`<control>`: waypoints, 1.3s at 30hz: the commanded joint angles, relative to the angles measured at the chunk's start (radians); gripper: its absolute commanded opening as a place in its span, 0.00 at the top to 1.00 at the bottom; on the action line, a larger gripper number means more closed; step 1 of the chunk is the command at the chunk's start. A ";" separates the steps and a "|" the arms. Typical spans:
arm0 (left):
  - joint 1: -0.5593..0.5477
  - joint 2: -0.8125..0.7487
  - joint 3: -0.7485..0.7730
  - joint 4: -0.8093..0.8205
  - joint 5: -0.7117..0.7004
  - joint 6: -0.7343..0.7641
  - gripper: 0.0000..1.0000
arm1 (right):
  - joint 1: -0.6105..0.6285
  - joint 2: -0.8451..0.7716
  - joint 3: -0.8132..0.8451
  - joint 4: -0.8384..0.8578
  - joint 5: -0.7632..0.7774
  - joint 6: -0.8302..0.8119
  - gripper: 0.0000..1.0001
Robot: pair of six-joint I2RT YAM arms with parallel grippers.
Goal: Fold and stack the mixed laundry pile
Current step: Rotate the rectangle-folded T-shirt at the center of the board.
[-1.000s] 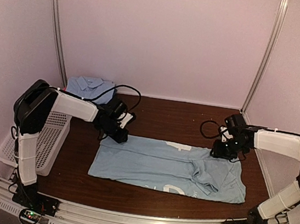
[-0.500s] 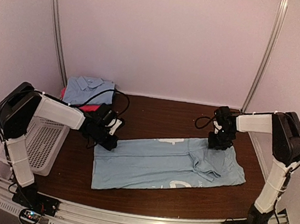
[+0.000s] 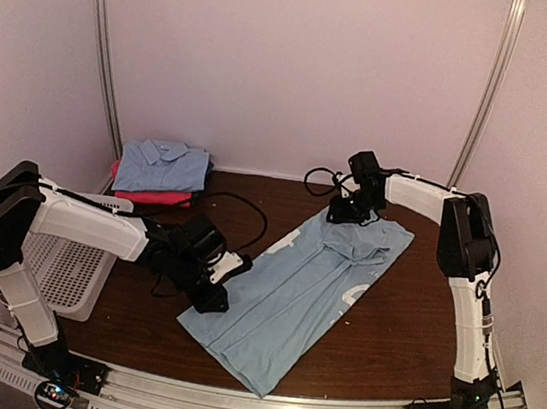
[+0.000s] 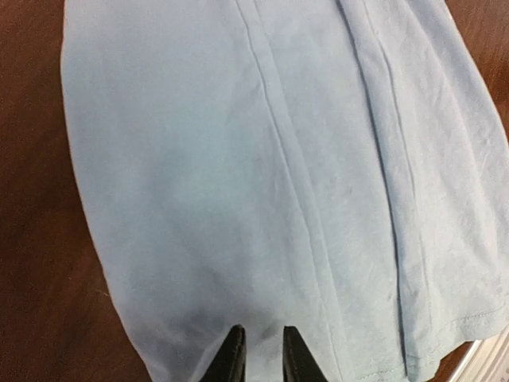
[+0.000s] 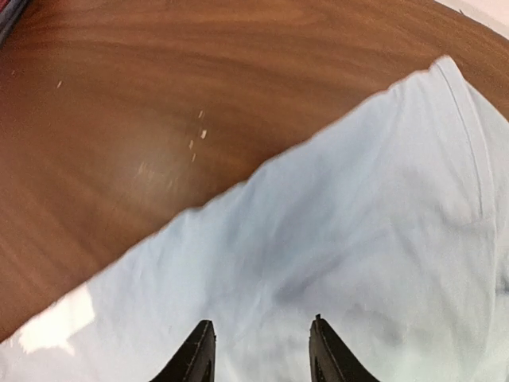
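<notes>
A large light blue shirt [image 3: 291,298] with white print lies spread diagonally on the brown table [image 3: 399,322], from the near middle to the far right. My left gripper [image 3: 213,295] is slightly open at its left edge, low over the table; in the left wrist view its fingertips [image 4: 262,350] stand apart above the cloth [image 4: 238,159]. My right gripper [image 3: 345,212] is part open over the shirt's far end; in the right wrist view its jaws [image 5: 258,346] stand wider apart, with creased cloth [image 5: 358,239] between them.
A folded light blue collared shirt [image 3: 163,165] lies on a magenta cloth [image 3: 154,195] at the far left corner. A white perforated basket [image 3: 68,268] stands at the table's left edge. Black cables [image 3: 243,206] trail over the table behind the left arm.
Both arms have swung the shirt round from lying crosswise to lying diagonally. The right gripper went far and left with its end; the left gripper came nearer with its edge.
</notes>
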 commanded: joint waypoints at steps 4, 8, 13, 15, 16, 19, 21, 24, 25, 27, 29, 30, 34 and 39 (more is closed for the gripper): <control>0.011 0.001 0.160 0.020 -0.096 0.071 0.81 | -0.021 -0.382 -0.370 0.088 0.080 0.034 0.58; 0.011 0.109 0.234 0.012 -0.145 0.107 0.81 | -0.022 -0.388 -0.492 0.132 0.082 0.042 0.60; 0.012 0.156 0.259 0.035 -0.167 0.096 0.81 | -0.022 -0.301 -0.522 0.151 0.073 0.049 0.66; 0.011 0.160 0.251 0.039 -0.164 0.091 0.81 | -0.015 -0.295 -0.543 0.143 0.039 0.043 0.66; 0.011 0.160 0.245 0.039 -0.167 0.090 0.81 | -0.008 -0.307 -0.568 0.140 0.035 0.040 0.63; 0.011 0.151 0.216 0.038 -0.159 0.085 0.81 | 0.008 -0.397 -0.693 0.166 0.033 0.043 0.50; 0.011 0.139 0.194 0.039 -0.157 0.082 0.80 | 0.010 -0.462 -0.768 0.176 0.045 0.052 0.44; 0.011 0.122 0.165 0.043 -0.151 0.082 0.80 | 0.011 -0.525 -0.839 0.175 0.089 0.051 0.38; 0.011 0.119 0.160 0.042 -0.150 0.086 0.79 | 0.011 -0.538 -0.852 0.175 0.098 0.050 0.37; 0.011 0.112 0.155 0.037 -0.153 0.093 0.79 | 0.011 -0.546 -0.871 0.179 0.111 0.042 0.36; 0.011 0.099 0.152 0.032 -0.150 0.098 0.79 | 0.011 -0.521 -0.861 0.151 0.147 0.040 0.37; 0.011 0.088 0.147 0.037 -0.145 0.099 0.79 | 0.011 -0.507 -0.853 0.135 0.164 0.044 0.37; 0.011 0.050 0.130 0.055 -0.160 0.109 0.76 | -0.006 -0.501 -0.854 0.166 0.162 0.064 0.37; -0.002 0.100 0.135 0.007 -0.149 0.126 0.79 | -0.066 -0.382 -0.749 0.191 0.132 0.041 0.37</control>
